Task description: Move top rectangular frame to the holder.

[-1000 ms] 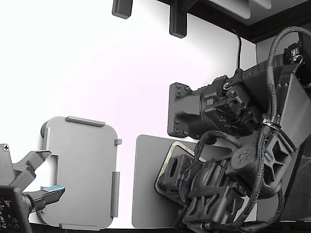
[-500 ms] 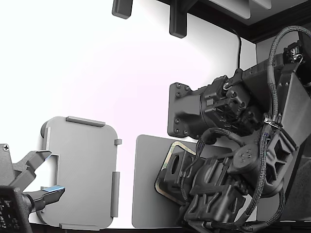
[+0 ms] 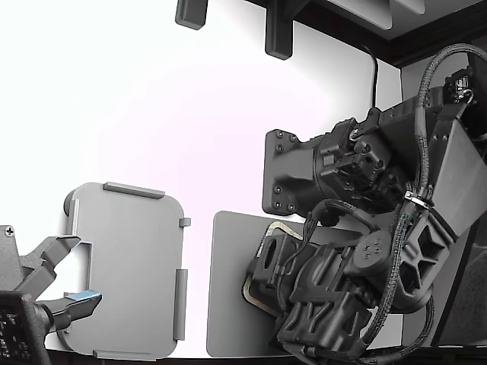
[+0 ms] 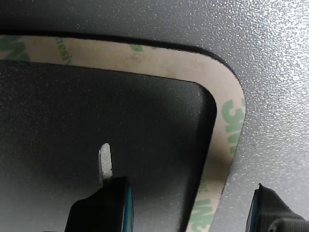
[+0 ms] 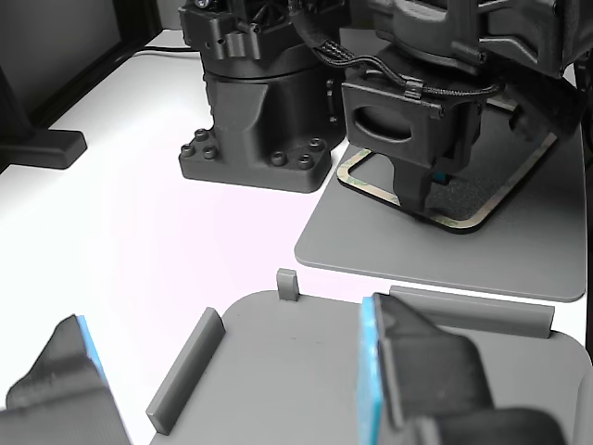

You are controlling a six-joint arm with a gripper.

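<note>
The top rectangular frame [image 4: 227, 121] is tan with green print and a dark inner edge. It lies flat on a dark grey mat [image 3: 228, 289]. My gripper [image 4: 186, 188] is open and low over one rounded corner, one finger inside the hollow centre and the other outside the strip. In the exterior view my gripper head [image 3: 272, 262] covers most of the frame [image 3: 283, 226]. The other view shows the fingers [image 5: 422, 190] down at the frame [image 5: 366, 182]. The holder [image 3: 125, 266], a light grey tray with raised tabs, lies to the exterior view's left and holds nothing.
A second arm's open gripper with blue pads [image 3: 72, 300] sits over the holder's near corner and fills the foreground of the other view [image 5: 380, 371]. My arm's black base [image 5: 255, 139] stands beside the mat [image 5: 417, 255]. Dark brackets [image 3: 278, 34] stand at the far edge.
My arm has sunk lower and shifted slightly to the exterior view's left, covering more of the frame. The frame, the holder and the second gripper have not moved.
</note>
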